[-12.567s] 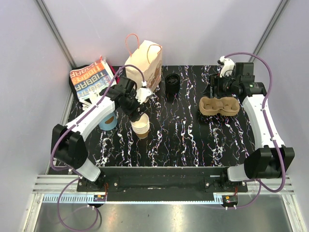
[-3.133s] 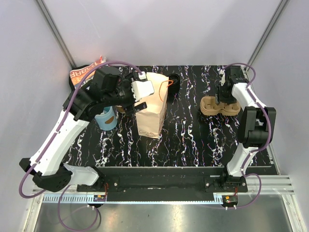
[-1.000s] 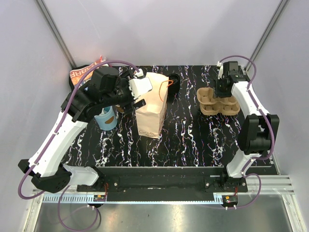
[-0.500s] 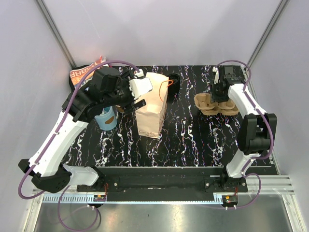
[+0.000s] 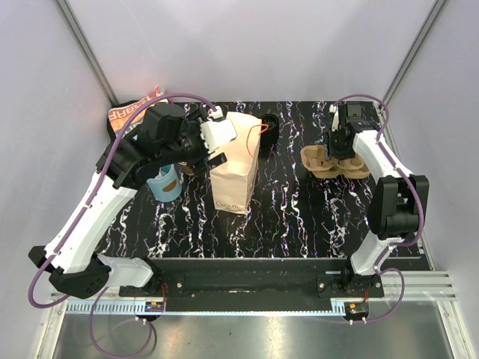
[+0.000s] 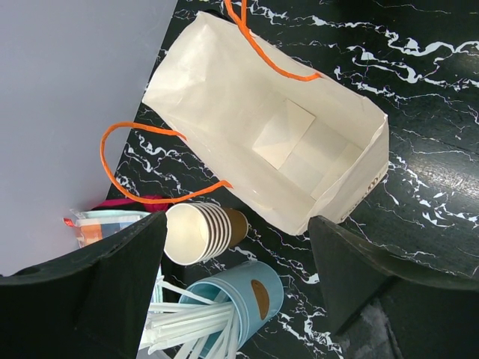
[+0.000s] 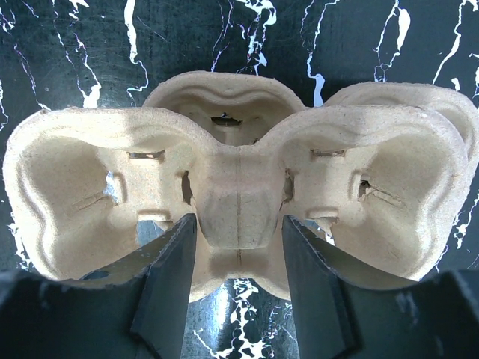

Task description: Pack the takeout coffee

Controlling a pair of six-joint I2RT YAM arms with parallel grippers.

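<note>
No takeout coffee shows in any view. A brown pulp cup tray (image 5: 320, 159) with empty holes lies on the black marble table at the back right. My right gripper (image 5: 341, 146) is over it. In the right wrist view its jaws (image 7: 238, 224) straddle the central ridge of the cup tray (image 7: 90, 172), a little apart from it on both sides, so it is open. A cream paper bag (image 5: 233, 172) with orange handles stands open at centre left. My left gripper (image 5: 215, 149) hovers open at the bag's left rim. In the left wrist view the left gripper (image 6: 238, 221) holds nothing and the bag (image 6: 277, 142) is empty inside.
A stack of lidless brown paper cups (image 6: 202, 232) lies beside the bag. A blue cup (image 6: 251, 295) of white sticks stands next to it, also seen from above (image 5: 166, 183). A round black object (image 5: 269, 126) sits behind the bag. A printed packet (image 5: 122, 114) lies in the back left corner.
The right gripper has slid the cup tray a little to the left, and its jaws are opening off the central ridge. The left arm has risen and the bag has moved forward.
</note>
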